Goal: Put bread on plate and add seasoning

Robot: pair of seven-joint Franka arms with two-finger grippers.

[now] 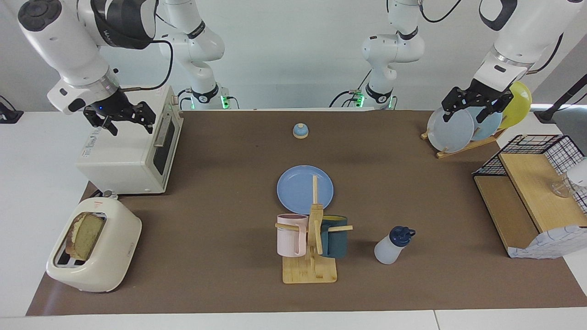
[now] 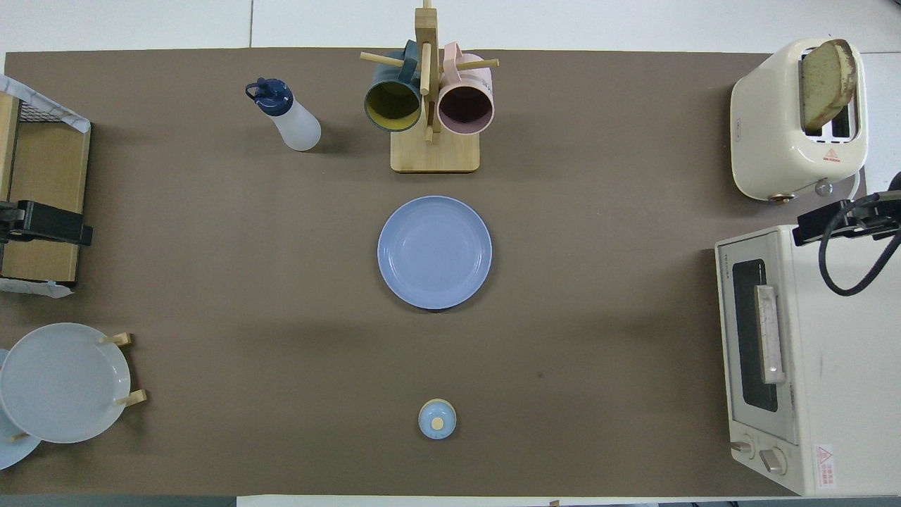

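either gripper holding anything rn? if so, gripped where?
Nothing held. Left gripper hangs open over the left side of the table; right gripper hangs open over the oven.

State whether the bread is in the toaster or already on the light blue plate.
In the toaster: the bread stands in a slot of the toaster, its top sticking out. The plate is bare.

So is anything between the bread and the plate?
Nothing visible on the mat between them. The bread stands in the toaster slot at the right arm's end; the plate lies mid-table. The mug rack stands beside that line, farther from the robots than the plate. Both grippers are open.
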